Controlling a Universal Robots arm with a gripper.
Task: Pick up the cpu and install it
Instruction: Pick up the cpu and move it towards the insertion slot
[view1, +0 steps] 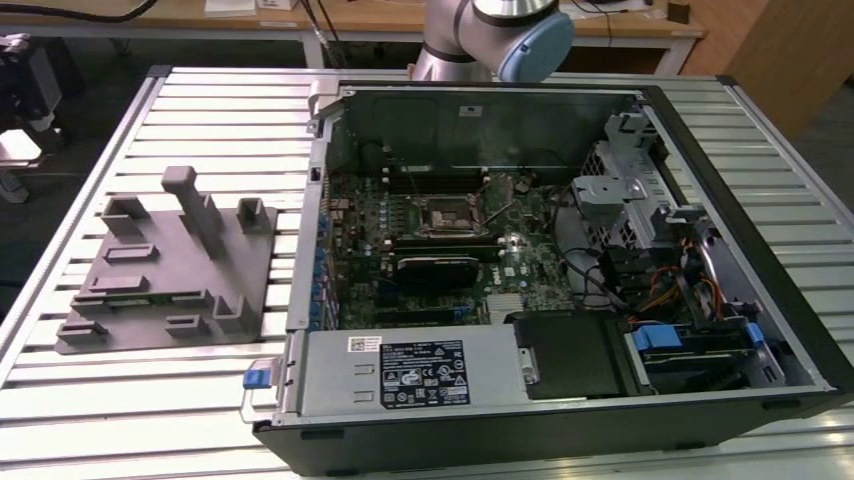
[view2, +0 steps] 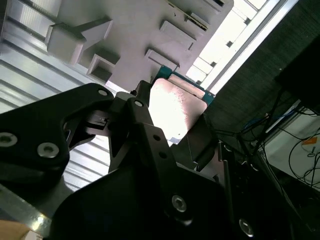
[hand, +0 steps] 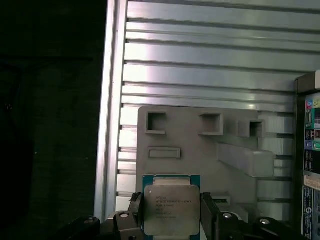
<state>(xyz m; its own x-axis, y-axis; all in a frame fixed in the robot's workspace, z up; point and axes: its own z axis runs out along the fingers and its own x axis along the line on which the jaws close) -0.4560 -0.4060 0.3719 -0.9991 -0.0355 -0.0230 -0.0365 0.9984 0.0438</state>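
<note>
**A:** What could go wrong from here?

**B:** Start at the exterior view's left. The grey tray (view1: 147, 300) lies near that edge of the slatted table (view1: 200, 110), and its upright posts (view1: 200, 210) stand tall. In both wrist views the cpu (hand: 171, 202) hangs above that tray, clear of it. The gripper (hand: 172, 211) has it by two opposite edges only. That is a thin hold. I'd judge a brush against a post could twist the chip or knock it loose.

**A:** And further right?

**B:** The computer case (view1: 310, 250) presents its side wall towards the tray, and that is a lip a low carry could catch on. Inside, the socket (view1: 447, 215) sits near the middle of the board. I cannot tell whether its frame is open. A chip set down tilted or turned the wrong way could bend the contacts, so a small error there would be costly.

**A:** How is the arm posed?

**B:** In the exterior view the arm (view1: 494, 30) shows a blue-capped joint at the table's far edge, behind the case. In the first wrist view the fingers (hand: 136, 212) are clenched on the cpu, one on each side. Its metal top faces that camera and looks about parallel to the tray beyond. In the second wrist view the black linkages fold in around its bright face (view2: 175, 107).
</note>
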